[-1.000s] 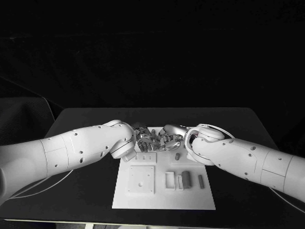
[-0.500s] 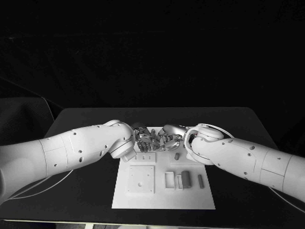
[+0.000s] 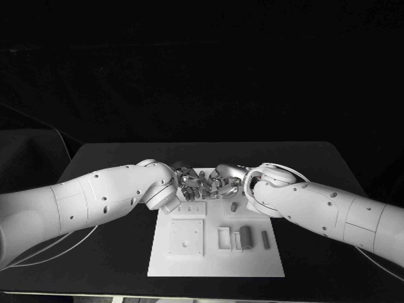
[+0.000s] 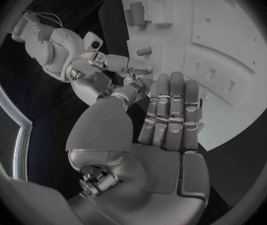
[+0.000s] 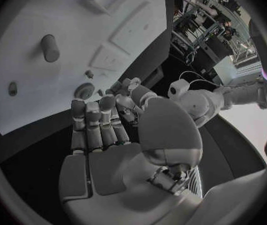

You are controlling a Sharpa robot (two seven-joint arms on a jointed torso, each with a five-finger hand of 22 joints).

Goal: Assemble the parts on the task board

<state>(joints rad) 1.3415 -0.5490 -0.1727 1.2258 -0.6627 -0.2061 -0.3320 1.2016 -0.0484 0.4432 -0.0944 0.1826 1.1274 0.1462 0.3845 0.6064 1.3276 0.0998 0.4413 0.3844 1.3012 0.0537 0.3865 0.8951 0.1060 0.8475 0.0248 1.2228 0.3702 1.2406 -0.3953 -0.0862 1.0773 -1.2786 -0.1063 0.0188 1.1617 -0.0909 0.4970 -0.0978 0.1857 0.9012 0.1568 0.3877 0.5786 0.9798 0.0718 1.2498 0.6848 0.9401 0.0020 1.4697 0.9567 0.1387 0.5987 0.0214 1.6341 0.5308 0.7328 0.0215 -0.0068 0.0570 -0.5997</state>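
Fingers of left hand (image 3: 191, 183) and right hand (image 3: 222, 184) meet (over task board (image 3: 216, 262)).

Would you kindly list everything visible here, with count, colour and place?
table: one, black, under everything.
task board: one, white plate, mid-table, its far end under the hands.
parts: several small grey pieces; a dark block and a slim bar on the board's near right, a short peg beside the right hand.
cables: two, white, on the table, one beneath each arm.
left hand: silver, over the board's far end, fingertips meeting the right hand's.
right hand: silver, facing it; whether either holds a part cannot be told.
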